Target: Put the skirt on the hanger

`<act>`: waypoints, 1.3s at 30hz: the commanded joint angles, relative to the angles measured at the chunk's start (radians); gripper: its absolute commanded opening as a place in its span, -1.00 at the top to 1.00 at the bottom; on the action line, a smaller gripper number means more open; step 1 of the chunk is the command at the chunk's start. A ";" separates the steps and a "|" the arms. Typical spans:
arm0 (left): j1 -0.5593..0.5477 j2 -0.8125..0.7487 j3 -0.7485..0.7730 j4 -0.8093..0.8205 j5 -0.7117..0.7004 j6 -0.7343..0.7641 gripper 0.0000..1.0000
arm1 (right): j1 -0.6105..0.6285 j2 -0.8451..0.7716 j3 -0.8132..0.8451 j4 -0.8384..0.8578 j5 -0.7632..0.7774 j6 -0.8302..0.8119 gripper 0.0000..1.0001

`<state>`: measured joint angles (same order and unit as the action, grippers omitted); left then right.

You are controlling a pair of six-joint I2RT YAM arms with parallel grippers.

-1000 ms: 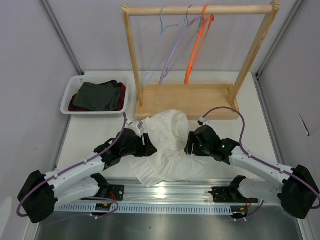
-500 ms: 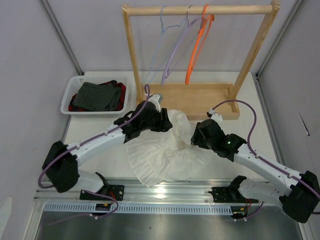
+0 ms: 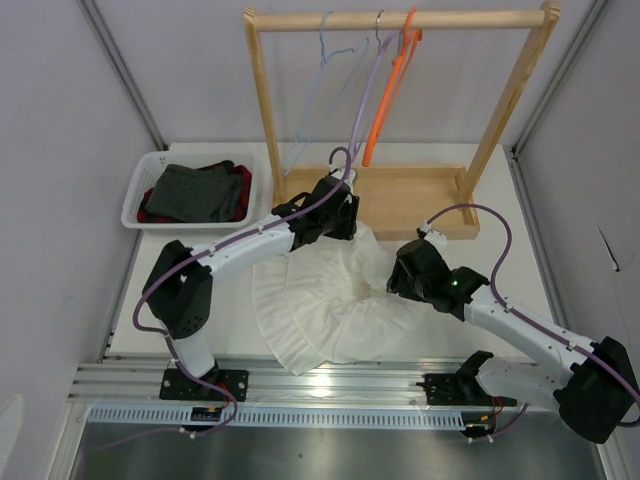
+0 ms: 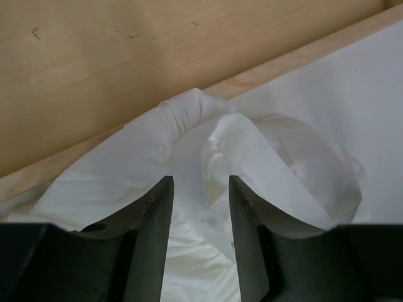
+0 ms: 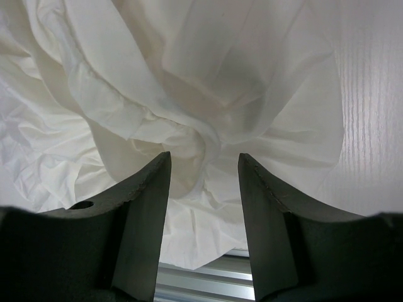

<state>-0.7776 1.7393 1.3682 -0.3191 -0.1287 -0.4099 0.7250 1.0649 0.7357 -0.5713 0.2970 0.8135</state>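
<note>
Tabletop (image 3: 530,230) bears one skirt (image 3: 320,320), rack (image 3: 450,18) three hangers (image 3: 385,100); left gripper (image 4: 200,180), right gripper (image 5: 204,157) straddle it unclenched.

No legible text, labels, numbers or signs.

Skirt (image 3: 330,310) plain white, crinkly. Hanger (image 3: 384,103) bright orange; second hanger (image 3: 368,80) lilac; wire hanger (image 3: 322,45) pale blue. Rack (image 3: 450,19) pale wood. Basket (image 3: 133,195) white, garment (image 3: 195,192) dark grey, cloth (image 3: 147,213) red. Tabletop (image 3: 217,331) white. Left tool (image 4: 199,182), right tool (image 5: 203,157) black.
</note>
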 commanded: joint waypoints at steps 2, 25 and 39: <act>-0.012 0.042 0.057 -0.055 -0.035 0.063 0.10 | -0.012 0.015 -0.010 0.050 -0.018 0.012 -0.04; -0.026 0.164 0.180 -0.107 -0.123 0.125 0.69 | -0.018 0.061 -0.039 0.100 -0.059 0.012 0.53; -0.023 -0.070 0.069 -0.138 -0.186 0.125 1.00 | -0.078 -0.023 0.132 -0.077 0.031 -0.043 1.00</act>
<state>-0.7982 1.8336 1.4616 -0.4572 -0.2634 -0.2867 0.6807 1.0782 0.7647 -0.5892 0.2623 0.7986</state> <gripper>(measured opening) 0.006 0.017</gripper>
